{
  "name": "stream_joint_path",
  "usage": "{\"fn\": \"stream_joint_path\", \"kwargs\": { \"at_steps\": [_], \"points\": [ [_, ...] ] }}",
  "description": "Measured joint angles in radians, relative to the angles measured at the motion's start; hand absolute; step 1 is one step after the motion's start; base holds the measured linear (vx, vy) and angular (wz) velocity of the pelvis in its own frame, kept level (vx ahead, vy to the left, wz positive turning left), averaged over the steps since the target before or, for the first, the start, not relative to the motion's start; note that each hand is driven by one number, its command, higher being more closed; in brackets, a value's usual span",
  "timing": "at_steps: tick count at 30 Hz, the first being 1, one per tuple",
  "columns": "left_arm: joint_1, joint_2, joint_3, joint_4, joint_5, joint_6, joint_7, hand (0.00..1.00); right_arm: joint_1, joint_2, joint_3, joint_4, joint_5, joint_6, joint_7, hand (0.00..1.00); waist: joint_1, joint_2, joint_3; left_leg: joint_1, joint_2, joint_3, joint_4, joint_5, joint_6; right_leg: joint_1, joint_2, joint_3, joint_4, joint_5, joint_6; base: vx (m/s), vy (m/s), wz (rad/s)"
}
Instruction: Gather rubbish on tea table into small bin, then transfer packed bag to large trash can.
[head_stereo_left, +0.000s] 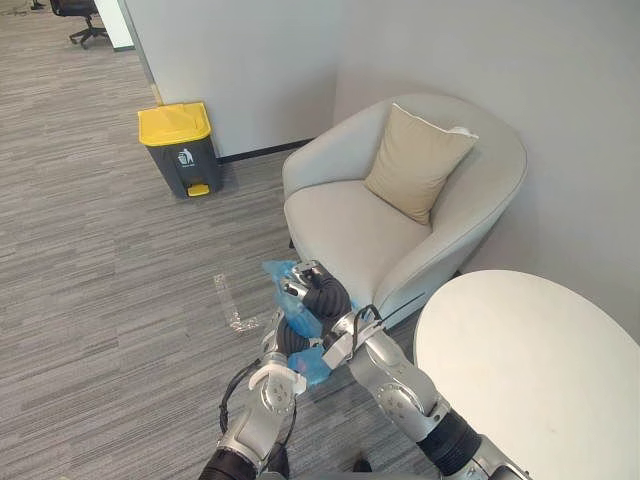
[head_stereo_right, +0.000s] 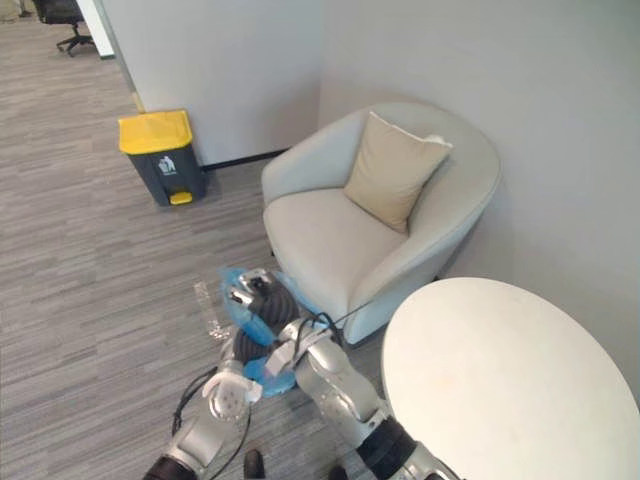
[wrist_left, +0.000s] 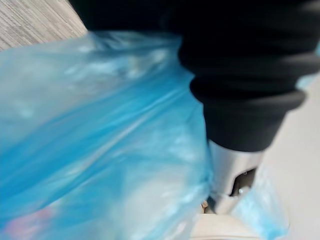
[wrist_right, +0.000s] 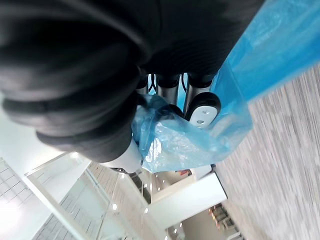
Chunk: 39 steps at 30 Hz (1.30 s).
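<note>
Far left, against the white wall (head_stereo_left: 250, 60): grey pedal trash can (head_stereo_left: 180, 148) with yellow lid shut, well apart from everything else.

In the corner: cream armchair (head_stereo_left: 350, 235), with a beige cushion (head_stereo_left: 415, 160) propped upright against its backrest.

Lower right: round white tabletop (head_stereo_left: 530, 370), cut off by the frame edge, just beside the armchair's front corner.

Top left corner: black office chair (head_stereo_left: 80, 15), cut off, with little more than base and seat edge visible.

On the grey striped carpet (head_stereo_left: 100, 300), on the stretch between armchair and trash can and near both arms: a clear plastic scrap (head_stereo_left: 233, 303), too thin and faint to identify further.

Low over the carpet, just in front of the armchair's seat edge: blue plastic bag (wrist_left: 100, 130), bunched between the two arms.

Right robot hand (wrist_right: 200, 100) at the upper part of the bag, fingers curled into the gathered film and clamped on it.

Left robot hand (head_stereo_left: 289, 338) lower down, pressed against the bag, dark ribbed cover showing. Fingers buried in blue film, so cannot tell whether spread or closed.

Bag contents hard to make out: a pinkish patch through the film in the left wrist view, otherwise blurred. Lower end of the bag partly hidden behind the left arm.
</note>
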Motion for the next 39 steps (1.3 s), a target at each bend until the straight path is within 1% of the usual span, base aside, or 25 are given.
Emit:
{"fn": "stream_joint_path", "kwargs": {
  "at_steps": [2,5,9,10,11,17,24,28,34,36,38,39],
  "points": [
    [0.000,-0.003,0.006,0.000,-0.002,0.000,0.001,0.00,-0.001,0.007,0.018,-0.030,0.030,0.000,0.002,1.00,0.000,-0.006,-0.004,0.000,0.002,0.000,0.000,0.000,0.000,0.000,0.002,0.001,0.000,0.000,0.000,0.04,-0.001,-0.02],
    [0.000,-0.003,0.005,0.000,-0.008,0.000,0.002,0.00,-0.002,0.023,0.034,-0.031,0.048,0.000,0.004,1.00,-0.001,-0.017,-0.011,0.001,0.004,0.001,0.000,0.001,-0.001,0.000,0.005,0.003,0.000,0.000,-0.001,0.00,0.000,0.00],
    [-0.001,-0.003,0.005,0.001,-0.008,0.003,0.019,0.00,-0.011,0.025,0.075,-0.031,0.075,0.000,0.004,1.00,-0.003,-0.018,-0.012,0.010,0.006,0.008,0.000,0.000,-0.003,0.004,0.006,0.012,0.002,0.001,-0.002,0.00,0.000,-0.05],
    [-0.005,-0.003,0.005,0.001,-0.008,0.005,0.021,1.00,-0.018,0.026,0.089,-0.031,0.080,0.000,0.004,1.00,-0.003,-0.019,-0.012,0.010,0.007,0.009,0.000,-0.001,-0.003,0.003,0.007,0.015,0.002,0.002,-0.003,0.00,0.000,-0.09],
    [-0.012,-0.003,0.005,0.003,-0.008,0.007,0.025,1.00,-0.025,0.026,0.105,-0.031,0.092,0.000,0.004,1.00,-0.004,-0.019,-0.013,0.011,0.009,0.012,-0.001,-0.007,-0.012,0.002,0.009,0.019,0.001,0.004,-0.006,0.00,0.002,-0.09],
    [-0.067,-0.002,0.006,0.049,-0.008,0.022,0.058,1.00,-0.029,0.026,0.145,-0.031,0.148,0.000,0.011,1.00,-0.007,-0.020,-0.014,0.014,0.014,0.024,-0.005,-0.007,-0.016,-0.002,0.012,0.033,0.001,0.006,-0.010,0.01,0.000,-0.08],
    [-0.109,-0.002,0.020,0.062,-0.038,0.035,0.064,1.00,-0.029,0.026,0.166,-0.031,0.149,0.000,0.026,1.00,-0.015,-0.021,-0.014,0.017,0.013,0.035,0.000,-0.005,-0.014,-0.004,0.013,0.047,-0.002,0.011,-0.009,0.03,0.007,-0.06],
    [-0.114,-0.002,0.041,0.062,-0.058,0.035,0.064,1.00,-0.014,0.026,0.170,-0.031,0.149,0.000,0.053,1.00,-0.016,-0.020,-0.014,0.020,0.013,0.038,0.000,-0.005,-0.013,-0.003,0.013,0.050,-0.003,0.011,-0.009,0.02,0.003,-0.02],
    [-0.113,-0.002,0.046,0.064,-0.079,0.035,0.062,1.00,0.054,0.027,0.166,-0.031,0.143,0.000,0.091,1.00,-0.018,-0.020,-0.014,0.023,0.013,0.039,0.000,-0.005,-0.013,0.000,0.012,0.051,-0.002,0.011,-0.009,0.00,0.000,0.00],
    [-0.113,-0.004,0.055,0.064,-0.094,0.035,0.059,1.00,0.080,0.027,0.154,-0.031,0.110,0.000,0.102,1.00,-0.018,-0.020,-0.014,0.026,0.013,0.039,-0.001,-0.005,-0.013,0.002,0.012,0.051,-0.002,0.011,-0.008,0.00,0.000,0.00],
    [-0.110,-0.004,0.072,0.063,-0.122,0.034,0.057,1.00,0.125,0.026,0.109,-0.030,0.064,0.000,0.106,1.00,-0.018,-0.020,-0.014,0.026,0.013,0.039,-0.005,-0.006,-0.014,0.002,0.011,0.050,-0.001,0.010,-0.008,0.00,0.000,0.00],
    [-0.106,-0.004,0.077,0.063,-0.129,0.033,0.056,1.00,0.139,0.024,0.092,-0.029,0.059,0.000,0.107,1.00,-0.018,-0.020,-0.014,0.026,0.013,0.039,-0.005,-0.006,-0.015,0.002,0.011,0.050,0.000,0.010,-0.008,0.00,0.000,0.00]
  ]
}}
